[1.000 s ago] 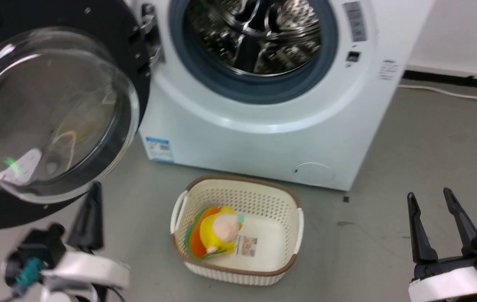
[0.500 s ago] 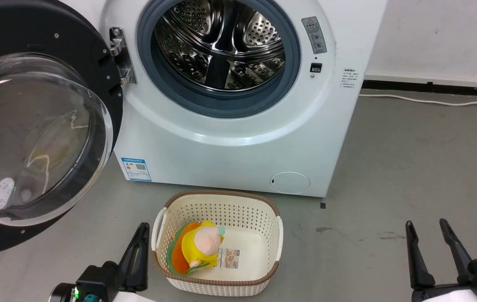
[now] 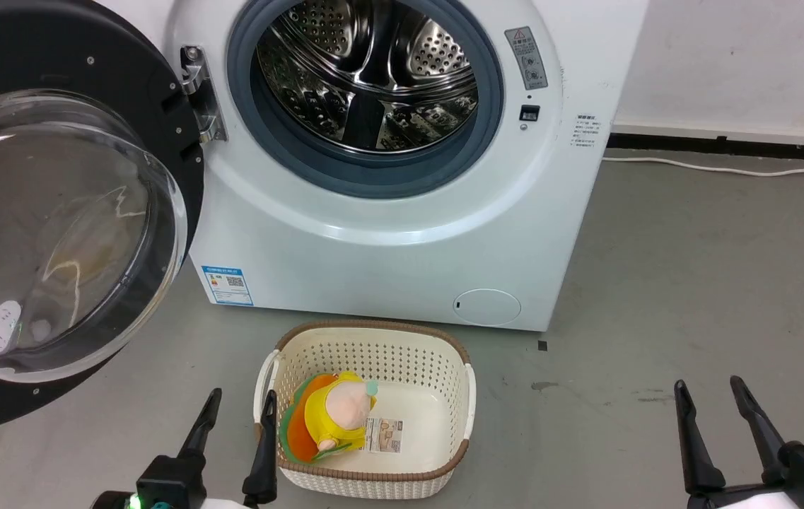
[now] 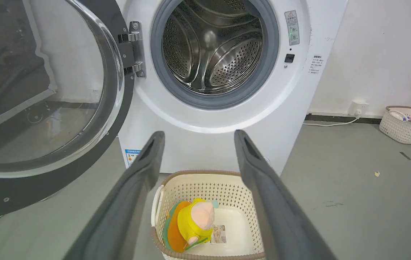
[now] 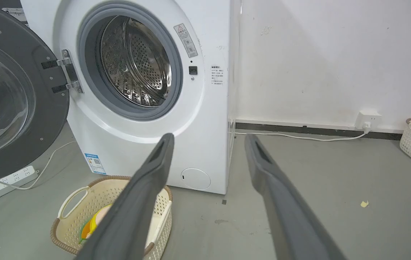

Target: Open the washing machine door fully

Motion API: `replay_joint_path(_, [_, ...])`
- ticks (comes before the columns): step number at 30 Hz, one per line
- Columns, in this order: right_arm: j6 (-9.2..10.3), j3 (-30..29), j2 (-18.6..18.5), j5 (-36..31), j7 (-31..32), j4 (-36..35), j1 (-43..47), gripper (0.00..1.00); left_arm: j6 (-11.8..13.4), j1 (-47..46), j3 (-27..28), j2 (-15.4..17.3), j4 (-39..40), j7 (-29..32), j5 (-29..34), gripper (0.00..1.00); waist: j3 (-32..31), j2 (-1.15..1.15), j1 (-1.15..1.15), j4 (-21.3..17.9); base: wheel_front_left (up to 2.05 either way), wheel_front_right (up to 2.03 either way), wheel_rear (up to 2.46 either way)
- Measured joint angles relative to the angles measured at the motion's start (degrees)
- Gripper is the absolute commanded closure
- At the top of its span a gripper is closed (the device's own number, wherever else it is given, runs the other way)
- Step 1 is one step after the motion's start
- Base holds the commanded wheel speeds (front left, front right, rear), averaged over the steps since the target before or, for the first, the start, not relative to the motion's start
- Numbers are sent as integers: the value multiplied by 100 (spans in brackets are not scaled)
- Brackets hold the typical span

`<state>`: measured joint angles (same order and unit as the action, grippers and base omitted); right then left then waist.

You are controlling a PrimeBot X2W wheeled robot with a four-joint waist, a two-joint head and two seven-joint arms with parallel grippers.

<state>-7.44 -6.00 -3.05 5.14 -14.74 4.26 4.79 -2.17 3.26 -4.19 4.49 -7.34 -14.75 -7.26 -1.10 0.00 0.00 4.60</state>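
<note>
Low in the head view, your left gripper (image 3: 242,397) and right gripper (image 3: 706,385) hang empty, fingers spread, grasping nothing. Between them sits a cream laundry basket (image 3: 471,396) holding a yellow plush toy (image 3: 341,410). Beyond, at the frame's left, the washing machine door (image 3: 55,233) – black ring, bulging clear glass – stands wide off the washing machine (image 3: 402,261). I'd judge the opening nearly finished; at most, nudge the door outward.

The washing machine door (image 3: 55,233) stands swung wide open on its hinge, a glossy black ring with a bulging clear glass bowl, at nine o'clock from the washing machine (image 3: 387,261). The white front-loader sits upright, steel drum (image 3: 373,78) exposed, blue label (image 3: 227,285) at seven o'clock.
</note>
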Motion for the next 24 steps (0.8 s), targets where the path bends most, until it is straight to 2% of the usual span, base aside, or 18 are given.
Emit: replay_joint_path(24, [0,48,0,36,0,38,0,0,-1,-33,-32,-8,-242,0,256,0,-14,0,0,81,0,0,0])
